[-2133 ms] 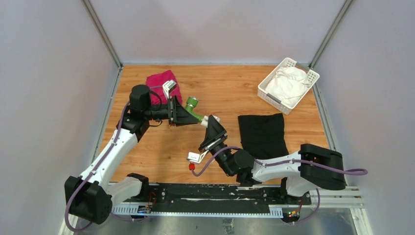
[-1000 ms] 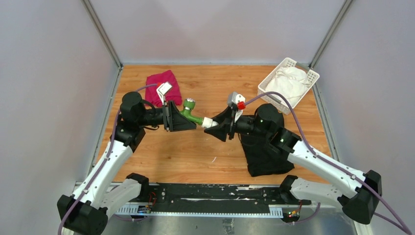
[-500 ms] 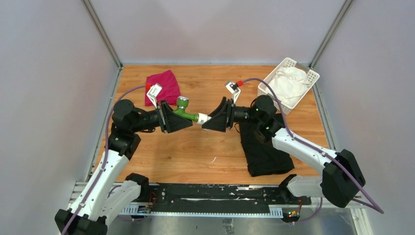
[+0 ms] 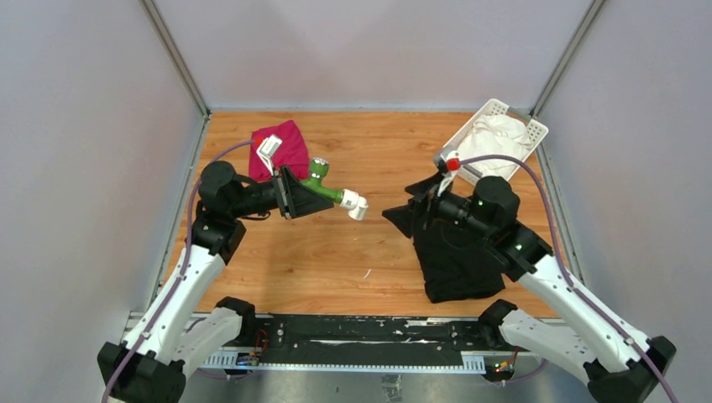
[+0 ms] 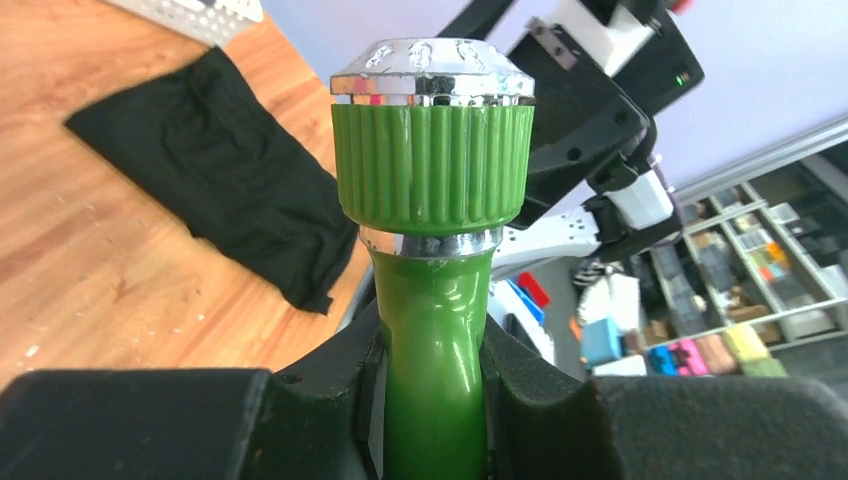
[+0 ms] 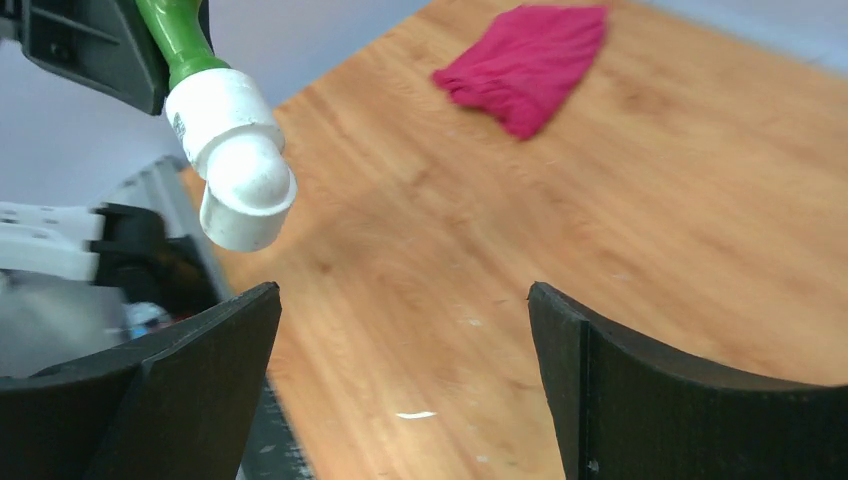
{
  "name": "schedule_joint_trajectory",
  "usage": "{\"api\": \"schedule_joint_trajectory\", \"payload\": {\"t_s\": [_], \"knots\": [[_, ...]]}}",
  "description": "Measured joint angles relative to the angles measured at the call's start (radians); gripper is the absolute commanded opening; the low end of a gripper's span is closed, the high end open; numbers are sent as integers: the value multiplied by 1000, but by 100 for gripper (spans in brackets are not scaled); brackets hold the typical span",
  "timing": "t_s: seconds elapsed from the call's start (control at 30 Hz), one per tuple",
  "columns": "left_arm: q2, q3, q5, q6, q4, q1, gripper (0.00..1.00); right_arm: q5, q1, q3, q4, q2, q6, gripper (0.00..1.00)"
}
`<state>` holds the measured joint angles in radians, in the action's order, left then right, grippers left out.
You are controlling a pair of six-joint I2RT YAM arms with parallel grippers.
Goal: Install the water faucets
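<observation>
You had bright, even overhead light with only soft shadows on the table (image 4: 336, 252), a sharp top view, glare on the chrome cap of the green tap (image 5: 432, 250) in the left wrist view, and blur smearing the red cloth (image 6: 525, 60) in the right wrist view.

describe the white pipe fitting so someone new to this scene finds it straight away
Start at the wooden table and find the left arm's tool over its left half. It grips a green tap, and the white pipe fitting caps the tap's far end. It is small, rounded and white against the tap's green.
</observation>
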<state>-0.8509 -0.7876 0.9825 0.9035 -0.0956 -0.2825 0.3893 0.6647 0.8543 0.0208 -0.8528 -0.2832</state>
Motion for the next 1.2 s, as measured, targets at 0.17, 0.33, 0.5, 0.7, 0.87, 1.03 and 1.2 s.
{"api": "schedule_joint_trajectory", "payload": {"t_s": [0.17, 0.33, 0.5, 0.7, 0.87, 1.03, 1.2], "knots": [[-104, -26, 42, 85, 5, 0, 0, -209, 116, -76, -23, 173, 337, 99], [-159, -52, 50, 132, 79, 0, 0, -534, 457, -177, -197, 204, 755, 99], [-201, -75, 50, 172, 137, 0, 0, -828, 704, -304, -552, -10, 1287, 99], [-220, -75, 53, 188, 162, 0, 0, -959, 734, -396, -889, -269, 1714, 99], [-221, -75, 63, 189, 173, 0, 0, -982, 734, -393, -1136, -379, 1904, 99], [-221, -75, 70, 188, 181, 0, 0, -993, 734, -371, -1380, -557, 2084, 91], [-220, -75, 73, 188, 181, 0, 0, -993, 734, -343, -1440, -600, 2156, 69]]}}
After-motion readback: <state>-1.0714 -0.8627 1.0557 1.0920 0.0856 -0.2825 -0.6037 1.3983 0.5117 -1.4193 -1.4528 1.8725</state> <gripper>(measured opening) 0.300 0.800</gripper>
